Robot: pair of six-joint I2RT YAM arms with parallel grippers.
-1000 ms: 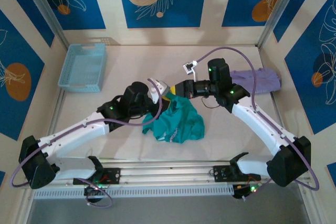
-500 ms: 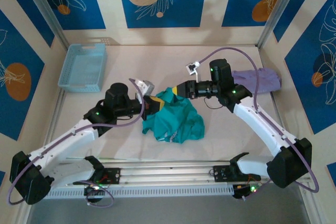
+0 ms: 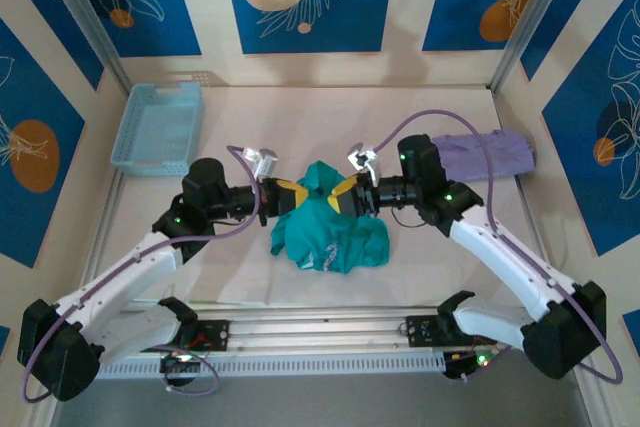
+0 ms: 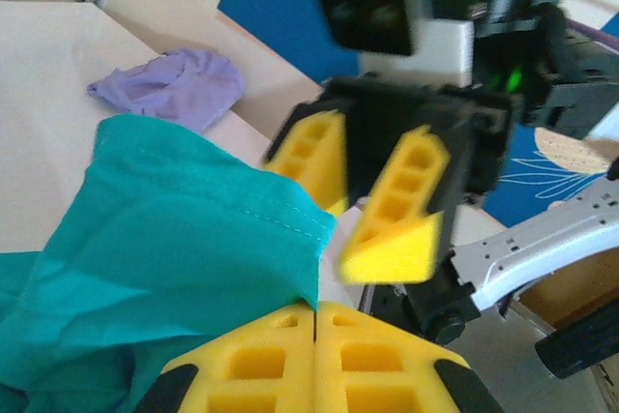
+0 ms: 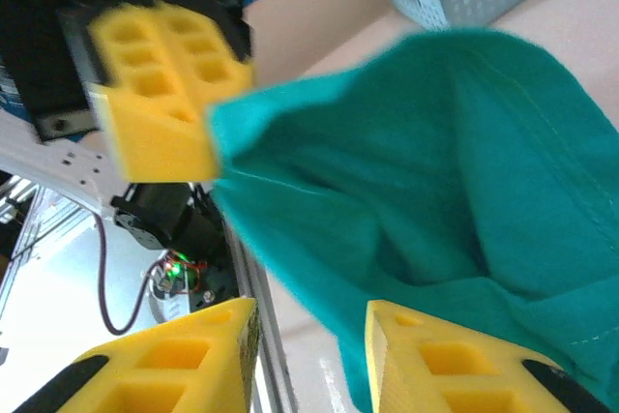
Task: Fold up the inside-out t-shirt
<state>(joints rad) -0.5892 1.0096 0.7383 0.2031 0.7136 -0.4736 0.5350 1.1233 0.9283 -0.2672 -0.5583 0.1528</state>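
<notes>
The inside-out t-shirt is a teal-green bunch on the table between both arms, with one part lifted. My left gripper is shut on that raised hem. In the left wrist view its yellow fingers meet with the t-shirt edge pinched at their tips. My right gripper faces it from the right, open. In the right wrist view the right gripper has its jaws apart and the t-shirt hangs across the gap, loose. There the left gripper holds the cloth's corner.
A pale lavender garment lies at the back right of the table. A light blue basket stands at the back left. The arms' mounting rail runs along the near edge.
My right gripper has opened and come down toward the near side, facing the left one. The left gripper drew back to the left, still shut on the hem, stretching the cloth up.
</notes>
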